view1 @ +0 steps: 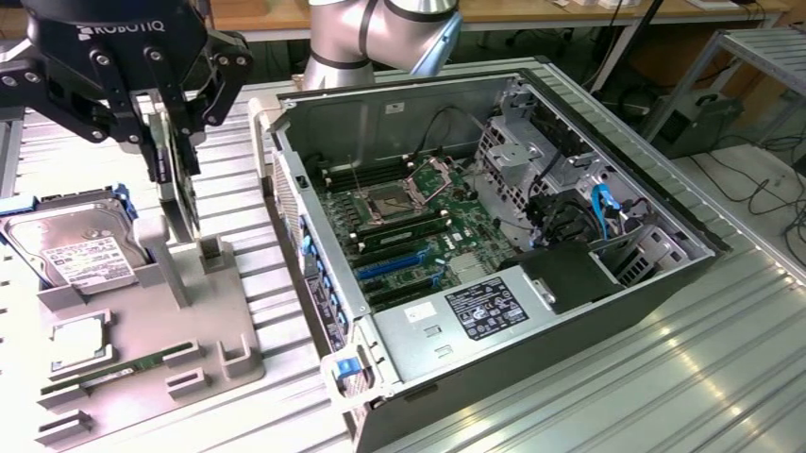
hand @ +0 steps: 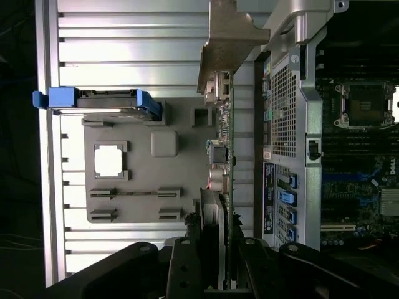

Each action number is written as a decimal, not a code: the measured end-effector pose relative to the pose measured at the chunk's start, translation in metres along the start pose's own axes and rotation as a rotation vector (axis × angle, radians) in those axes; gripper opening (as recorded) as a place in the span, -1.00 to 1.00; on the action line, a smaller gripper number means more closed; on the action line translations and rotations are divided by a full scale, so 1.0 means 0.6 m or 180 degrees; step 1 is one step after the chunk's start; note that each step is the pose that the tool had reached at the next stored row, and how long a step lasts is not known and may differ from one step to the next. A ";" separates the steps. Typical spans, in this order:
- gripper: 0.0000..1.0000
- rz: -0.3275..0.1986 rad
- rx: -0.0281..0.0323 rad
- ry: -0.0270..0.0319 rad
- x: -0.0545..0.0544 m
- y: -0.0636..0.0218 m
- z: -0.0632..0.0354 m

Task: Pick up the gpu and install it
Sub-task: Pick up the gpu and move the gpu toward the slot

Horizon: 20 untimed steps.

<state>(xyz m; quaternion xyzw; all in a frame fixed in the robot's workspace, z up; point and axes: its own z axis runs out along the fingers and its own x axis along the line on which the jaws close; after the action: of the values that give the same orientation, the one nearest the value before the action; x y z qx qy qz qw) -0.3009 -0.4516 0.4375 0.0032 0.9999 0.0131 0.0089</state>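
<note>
Black Robotiq gripper [view1: 174, 156] hangs in the upper left of the exterior frame, pointing down.

Its dark, linked fingers [view1: 192, 113] are drawn in from both sides onto the upper edge of a thin flat gpu card [view1: 184, 212], which hangs upright and edge-on below them. The broad black gripper body fills the frame's top left corner. Behind it, at top centre, the silver-grey jointed arm [view1: 365, 38] rises out of the frame with its rounded joint housings bent over toward the gripper. In the wrist view the gripper [hand: 218, 249] shows as two black fingers pressed to either face of the card's edge [hand: 225, 180].
</note>
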 end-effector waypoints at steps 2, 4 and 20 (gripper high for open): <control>-0.45 0.0000 0.0000 0.0000 0.000 0.000 0.000; -0.45 0.0000 0.0000 0.0000 0.000 0.000 0.000; -0.45 0.0000 0.0000 0.0000 -0.021 0.000 0.000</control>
<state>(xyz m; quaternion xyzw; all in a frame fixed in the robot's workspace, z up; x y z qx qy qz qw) -0.2880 -0.4516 0.4376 0.0032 0.9999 0.0131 0.0088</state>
